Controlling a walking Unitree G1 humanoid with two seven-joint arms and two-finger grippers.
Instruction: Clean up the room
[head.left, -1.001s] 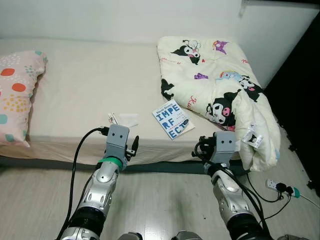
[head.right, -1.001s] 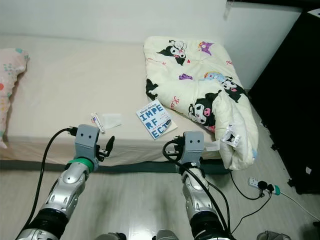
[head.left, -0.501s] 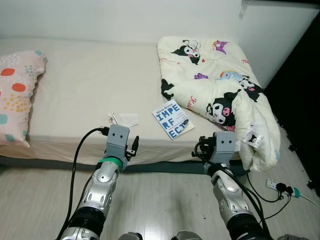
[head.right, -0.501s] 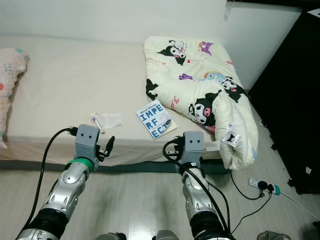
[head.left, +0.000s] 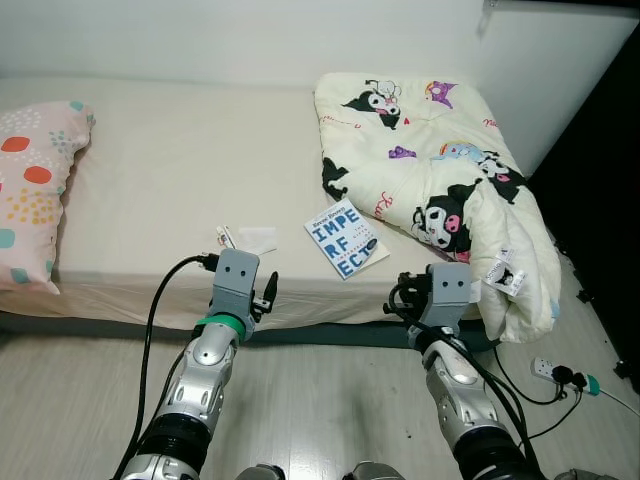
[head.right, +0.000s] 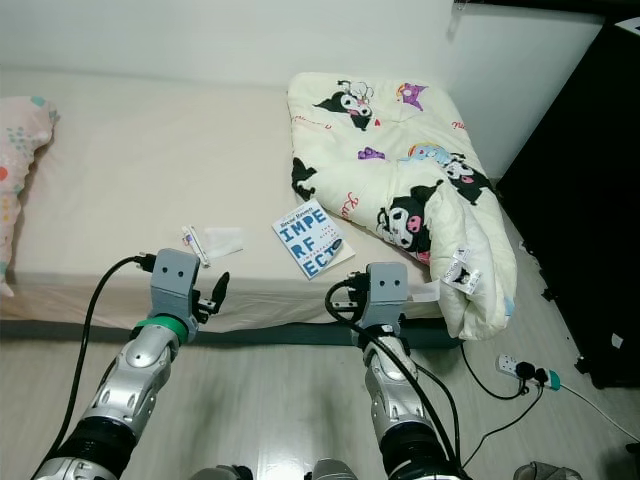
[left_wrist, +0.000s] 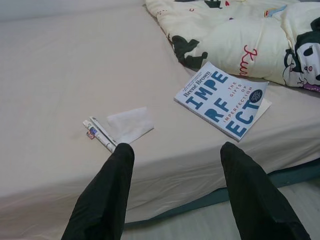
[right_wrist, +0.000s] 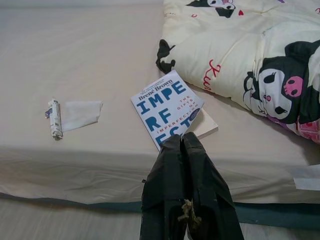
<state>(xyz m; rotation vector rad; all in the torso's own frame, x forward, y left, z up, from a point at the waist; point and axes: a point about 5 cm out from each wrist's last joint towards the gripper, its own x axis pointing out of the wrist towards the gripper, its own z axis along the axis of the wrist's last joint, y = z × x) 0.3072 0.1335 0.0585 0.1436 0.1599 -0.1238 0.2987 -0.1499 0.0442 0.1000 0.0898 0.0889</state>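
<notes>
Bed (head.left: 160, 170) with beige sheet, viewed from its near edge. Book (head.left: 345, 240) with white cover and blue lettering lying flat on the sheet near the front edge, one corner just beside the folded cartoon-print quilt (head.left: 440, 180). Quilt bunched on the right part of the bed, one end hanging over the side toward the floor. Small rolled wrapper (left_wrist: 99, 134) and a white tissue (left_wrist: 130, 124) lying touching each other on the sheet, left of the book and apart from it. Dotted pillow (head.left: 30, 190) at the far left of the bed.

Left tool (left_wrist: 175, 150) held low before the bed edge, fingers (left_wrist: 112, 175) spread wide, nothing between them; wrapper and tissue just beyond the one finger, book beyond the other. Right tool (right_wrist: 184, 142) also before the bed edge, fingers pressed together, empty, tips pointing at the near corner of the book.

White power strip (head.left: 548, 370) with cables on the wooden floor, right of the bed.
</notes>
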